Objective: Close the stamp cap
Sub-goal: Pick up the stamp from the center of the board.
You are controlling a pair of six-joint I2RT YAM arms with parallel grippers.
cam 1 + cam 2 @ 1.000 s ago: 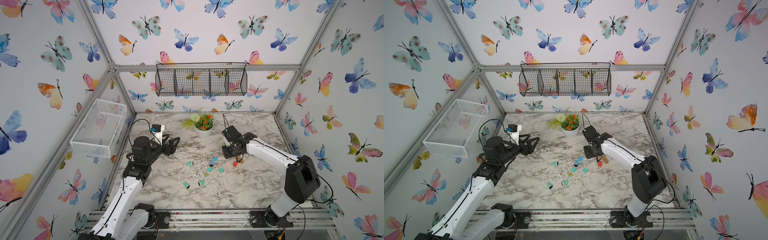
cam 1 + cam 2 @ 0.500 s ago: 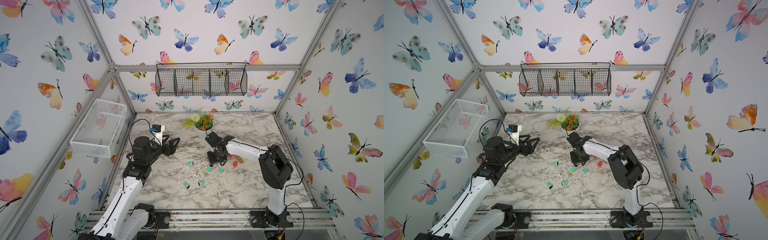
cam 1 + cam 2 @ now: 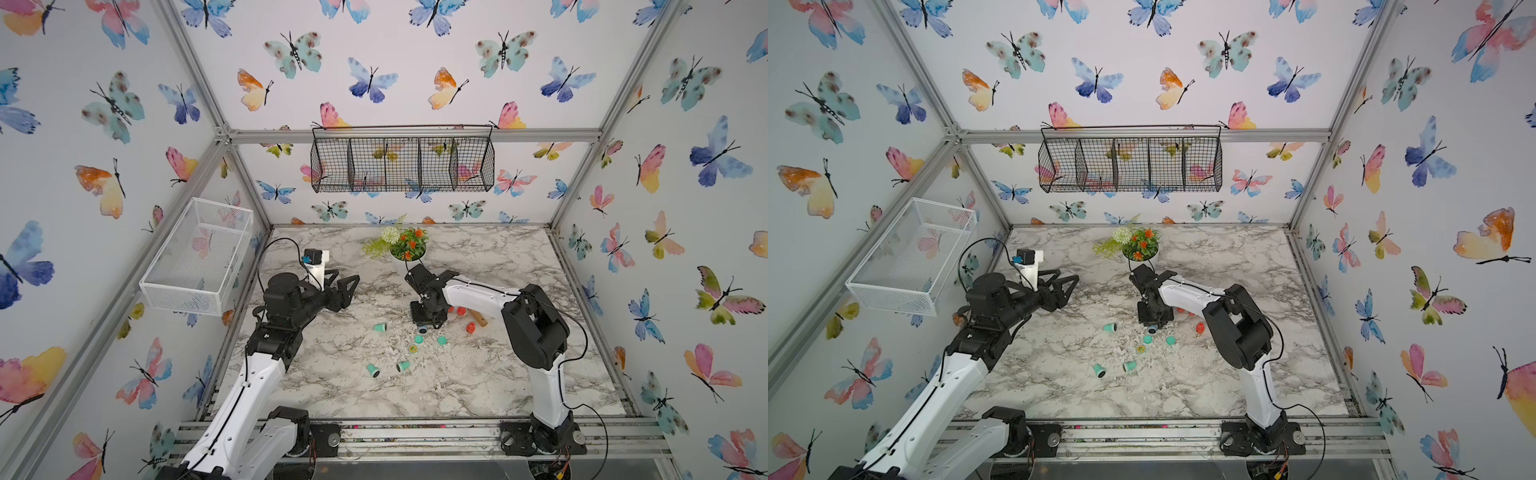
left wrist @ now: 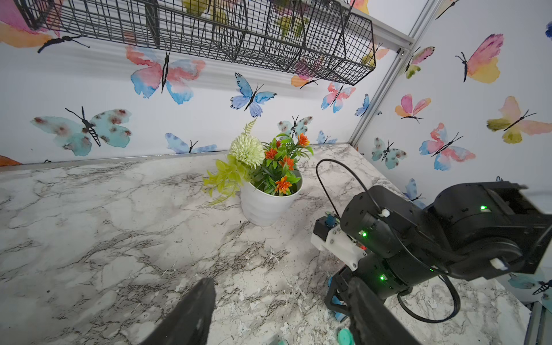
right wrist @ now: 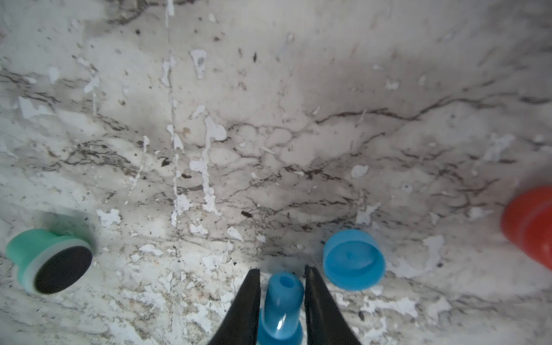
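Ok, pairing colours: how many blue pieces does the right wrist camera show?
2: a blue stamp between the fingers of the right gripper, and a blue cap beside it. Others may sit out of frame.

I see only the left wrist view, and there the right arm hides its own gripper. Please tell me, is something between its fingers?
Observer: Yes. In the right wrist view a blue stamp is between the fingers of the right gripper. They flank it closely, but I cannot tell whether they press on it.
Operator: Is a cap of the same colour near it?
Observer: Yes, a blue cap lies on the table just beside the stamp, outside the fingers.
Operator: Could the fingers hit any other piece there?
Observer: I think not. A green stamp lies on its side, dark pad showing, well apart from the fingers.
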